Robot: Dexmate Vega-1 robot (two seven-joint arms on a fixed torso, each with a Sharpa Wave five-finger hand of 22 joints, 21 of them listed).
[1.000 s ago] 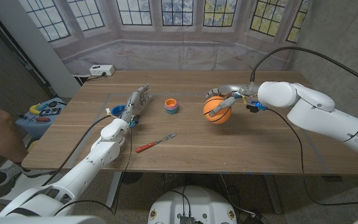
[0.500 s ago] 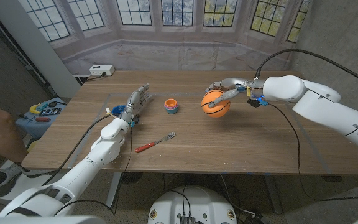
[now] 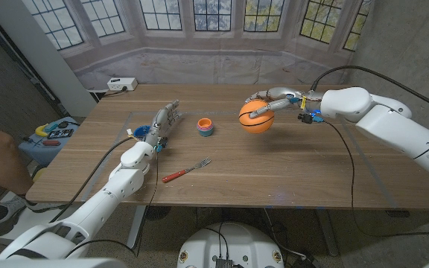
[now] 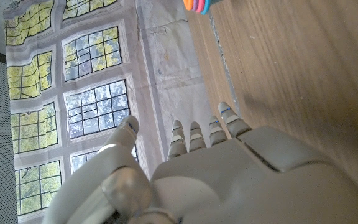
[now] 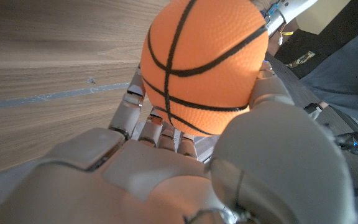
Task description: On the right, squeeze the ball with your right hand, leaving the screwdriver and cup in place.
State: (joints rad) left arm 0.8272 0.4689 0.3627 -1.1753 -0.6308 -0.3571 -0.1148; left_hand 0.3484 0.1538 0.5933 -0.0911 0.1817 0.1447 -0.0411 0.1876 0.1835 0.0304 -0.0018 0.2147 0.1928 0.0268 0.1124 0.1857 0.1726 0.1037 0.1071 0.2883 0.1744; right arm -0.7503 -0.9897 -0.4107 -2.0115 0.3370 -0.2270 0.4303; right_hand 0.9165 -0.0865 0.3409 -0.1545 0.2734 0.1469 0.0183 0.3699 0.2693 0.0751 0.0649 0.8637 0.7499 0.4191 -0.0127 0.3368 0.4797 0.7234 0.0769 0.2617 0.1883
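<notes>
**A:** Which step of the task is in hand?

**B:** Lifting and turning the gripped ball, by the look of it. The robot's right hand (image 3: 274, 104) grips the orange ball (image 3: 255, 117), which appears lifted a little above the desk (image 3: 274, 171), toward its far right part. The fingers wrap round the ball from the far side.

**A:** And the other hand?

**B:** The left hand (image 3: 162, 123) holds nothing, fingers apart and reaching up, near the desk's left edge.

**A:** What does the next move call for?

**B:** Probably pressing the fingers inward on the ball, or easing off if it is already squeezed. The grip should be firm enough that the ball does not slip out. The stacked cup (image 3: 205, 126) stands left of the ball, apart from it. A red-handled fork (image 3: 186, 170) lies nearer the front edge; no screwdriver can be made out. Both want leaving alone.

**A:** What does one view add to another?

**B:** The right wrist view shows the ball (image 5: 204, 65) close up, with its black seams and pebbled skin, and fingers (image 5: 132, 106) pressed against its underside. The head view alone places it among the other things. The left wrist view shows that hand's own fingers (image 4: 207, 134) straight and bare.
</notes>
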